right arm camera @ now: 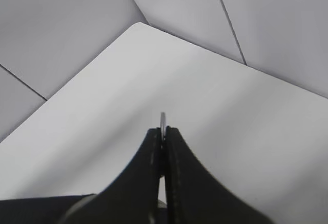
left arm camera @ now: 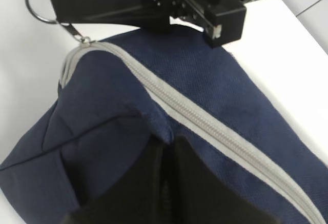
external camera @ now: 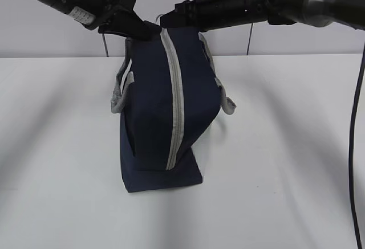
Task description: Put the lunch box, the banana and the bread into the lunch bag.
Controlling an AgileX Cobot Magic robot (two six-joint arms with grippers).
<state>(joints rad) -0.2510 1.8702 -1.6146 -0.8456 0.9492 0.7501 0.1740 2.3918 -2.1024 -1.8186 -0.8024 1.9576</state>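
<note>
Evidently the zipping is nearly done: the right end effector (right arm camera: pixel 164 131) is clamped on the zipper's ring pull (left arm camera: pixel 40 2), and the left end effector (left arm camera: pixel 169 147) is pinched on the navy fabric of the lunch bag (external camera: pixel 165 112), which stands on the table (external camera: pixel 285 146) below both. Lunch box, banana and bread are nowhere visible, presumably inside; next I'd expect both to let go and lift clear

Navy lunch bag (external camera: pixel 148 112), grey zipper (external camera: pixel 175 106), white table (external camera: pixel 285 146).

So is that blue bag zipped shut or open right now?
Shut. The lunch bag shows its grey zipper closed along its whole visible length, with the ring pull at the end.
</note>
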